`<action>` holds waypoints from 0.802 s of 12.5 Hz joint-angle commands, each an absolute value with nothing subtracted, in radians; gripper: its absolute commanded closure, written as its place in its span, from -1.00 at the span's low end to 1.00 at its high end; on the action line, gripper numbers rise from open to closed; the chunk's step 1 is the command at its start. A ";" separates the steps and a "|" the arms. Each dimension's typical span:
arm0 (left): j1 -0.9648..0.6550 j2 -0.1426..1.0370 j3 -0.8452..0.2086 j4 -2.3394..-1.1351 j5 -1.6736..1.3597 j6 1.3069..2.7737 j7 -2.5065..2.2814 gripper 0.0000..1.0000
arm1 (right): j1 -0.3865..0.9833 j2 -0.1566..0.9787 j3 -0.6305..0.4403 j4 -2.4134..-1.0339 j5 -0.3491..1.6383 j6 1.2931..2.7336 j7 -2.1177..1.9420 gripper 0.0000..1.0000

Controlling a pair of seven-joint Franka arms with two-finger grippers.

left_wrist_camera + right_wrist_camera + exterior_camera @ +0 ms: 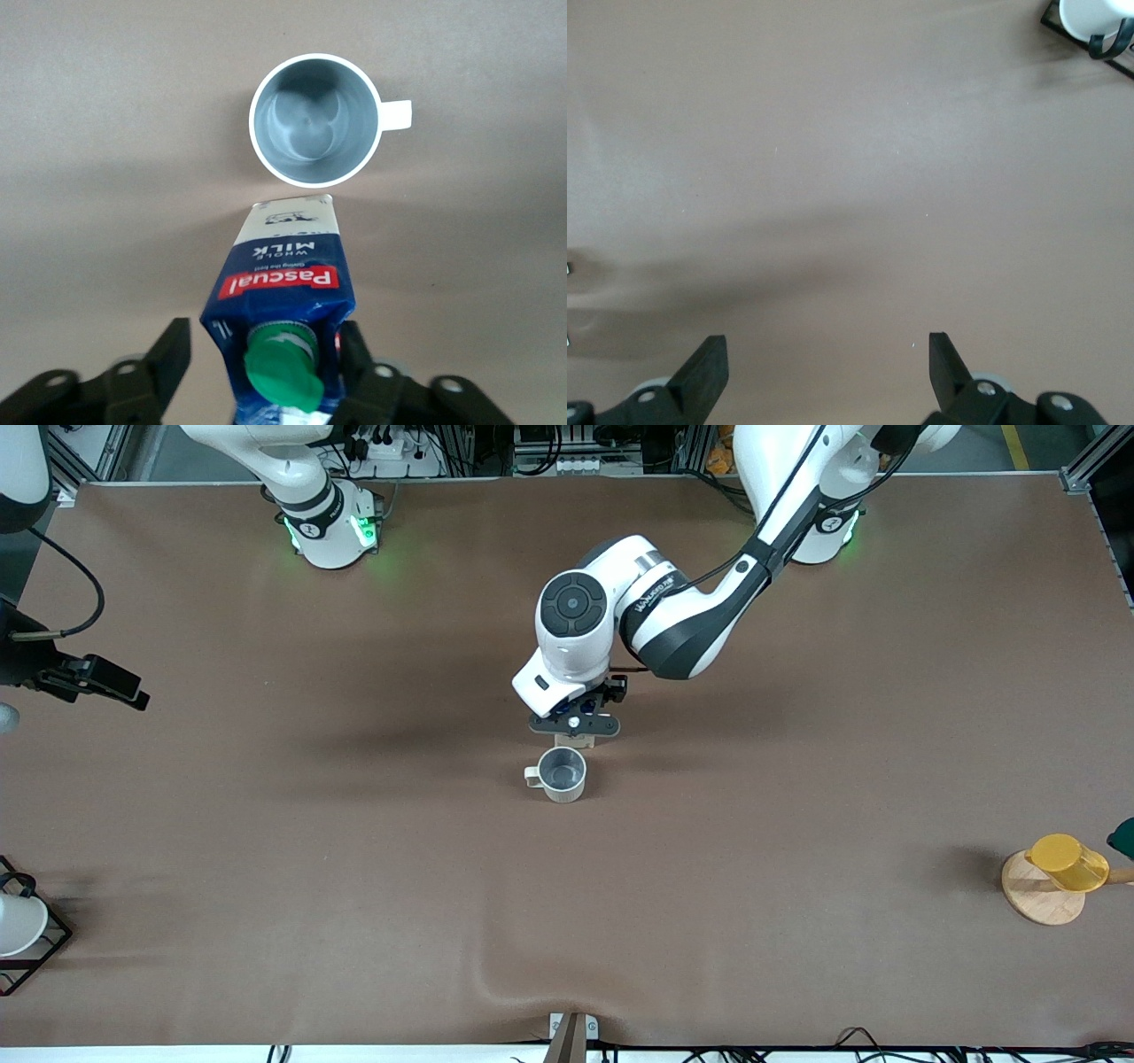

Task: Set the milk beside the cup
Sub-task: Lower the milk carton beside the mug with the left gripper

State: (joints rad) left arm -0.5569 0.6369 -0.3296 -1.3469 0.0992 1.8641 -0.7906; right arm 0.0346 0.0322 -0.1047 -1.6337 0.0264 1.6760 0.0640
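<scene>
The left gripper (575, 724) is down at the middle of the table (266, 824), right over the milk (573, 739), and only a sliver of the carton peeks out beneath it. The milk stands just beside the cup (562, 773), on the side farther from the front camera, with a narrow gap of bare table between them.

The left wrist view looks straight down the milk (283, 292): green cap, blue shoulder, red label, pale base. The fingers (159, 363) sit spread on either side of the carton's top with a little space showing, so the left gripper (266, 372) is not clamping it. The cup (316, 119) is upright, grey inside, its small handle pointing toward the right arm's end of the table.

The right arm waits at its own end, its gripper (824, 372) hanging above bare table with the fingers wide apart.

A yellow cup (1067, 862) lies on a wooden stand (1036, 899) at the left arm's end, and a white cup (18, 924) sits in a black wire rack (49, 948) at the right arm's end.
</scene>
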 commanded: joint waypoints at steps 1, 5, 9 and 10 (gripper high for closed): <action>-0.569 0.598 -0.334 -1.336 0.123 1.865 -0.827 -1.00 | 0.020 0.014 -0.087 -1.632 0.002 1.677 0.046 -1.00; -0.546 0.476 -0.331 -1.344 0.129 1.826 -0.842 -1.00 | -0.003 0.021 -0.092 -1.629 0.003 1.678 0.014 -1.00; -0.398 0.338 -0.331 -1.345 0.130 1.692 -0.838 -1.00 | 0.000 0.040 -0.091 -1.598 0.005 1.674 0.028 -1.00; -0.349 0.295 -0.333 -1.345 0.130 1.683 -0.831 -1.00 | 0.005 0.041 -0.087 -1.591 -0.001 1.671 0.029 -1.00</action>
